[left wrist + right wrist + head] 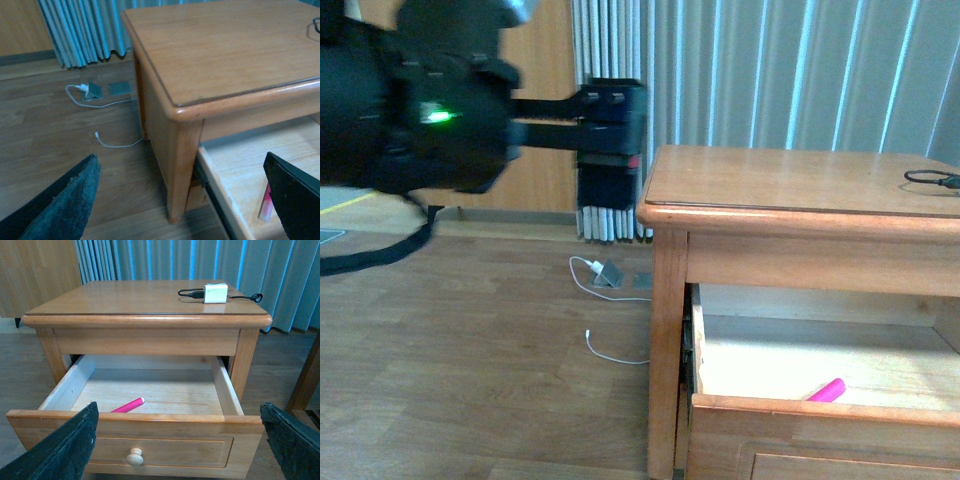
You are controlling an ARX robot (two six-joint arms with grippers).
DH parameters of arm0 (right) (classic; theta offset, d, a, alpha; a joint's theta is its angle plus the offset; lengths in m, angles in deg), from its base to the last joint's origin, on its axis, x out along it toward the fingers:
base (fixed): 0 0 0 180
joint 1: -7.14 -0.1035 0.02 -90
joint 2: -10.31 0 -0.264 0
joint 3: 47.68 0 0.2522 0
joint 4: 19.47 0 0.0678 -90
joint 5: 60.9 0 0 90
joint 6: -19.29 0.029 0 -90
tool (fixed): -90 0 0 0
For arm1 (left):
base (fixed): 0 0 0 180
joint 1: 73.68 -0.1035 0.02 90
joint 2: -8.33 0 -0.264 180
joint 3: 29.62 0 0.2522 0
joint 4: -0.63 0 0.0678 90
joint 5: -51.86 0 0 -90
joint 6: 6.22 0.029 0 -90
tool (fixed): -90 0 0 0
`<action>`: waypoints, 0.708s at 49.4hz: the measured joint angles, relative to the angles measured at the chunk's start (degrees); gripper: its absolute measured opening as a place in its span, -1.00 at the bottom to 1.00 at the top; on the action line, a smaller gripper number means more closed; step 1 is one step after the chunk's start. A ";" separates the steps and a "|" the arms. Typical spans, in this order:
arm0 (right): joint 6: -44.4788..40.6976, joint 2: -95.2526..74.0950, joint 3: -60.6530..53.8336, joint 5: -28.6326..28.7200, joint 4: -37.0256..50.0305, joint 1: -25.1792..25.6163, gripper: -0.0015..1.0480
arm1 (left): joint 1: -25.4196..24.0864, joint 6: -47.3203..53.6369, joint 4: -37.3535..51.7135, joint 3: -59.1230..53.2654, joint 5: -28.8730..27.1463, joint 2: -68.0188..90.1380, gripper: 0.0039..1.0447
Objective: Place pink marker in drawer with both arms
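Note:
The drawer (150, 440) is pulled out of the wooden cabinet (145, 300), its pale round knob (134, 456) facing me. The pink marker (129, 405) lies on the drawer floor near the front left and nothing touches it. It also shows in the front view as the pink marker (826, 390), and past the drawer's side wall (220, 200) as the pink marker (266, 205). My right gripper (178, 407) is open in front of the drawer front, empty. My left gripper (180, 159) is open and empty, beside the cabinet's left front leg. The left arm (420, 100) fills the upper left.
A white charger (215, 292) with a black cable lies on the cabinet top. A white cable (610, 352) and a floor socket (610, 275) lie on the wooden floor left of the cabinet. Curtains (770, 70) hang behind. A wooden post (305, 380) stands to the right.

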 joint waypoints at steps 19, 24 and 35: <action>0.00 0.00 0.00 0.00 0.00 0.00 0.84 | -4.85 -5.44 -12.04 -29.83 -9.55 -41.68 0.89; 0.00 0.00 0.00 -0.02 0.00 0.00 0.84 | -4.96 -7.50 -18.18 -33.48 -12.72 -51.17 0.89; 0.00 0.00 0.00 -0.02 0.00 0.00 0.84 | -12.15 -14.25 -27.65 -39.52 -12.15 -66.95 0.89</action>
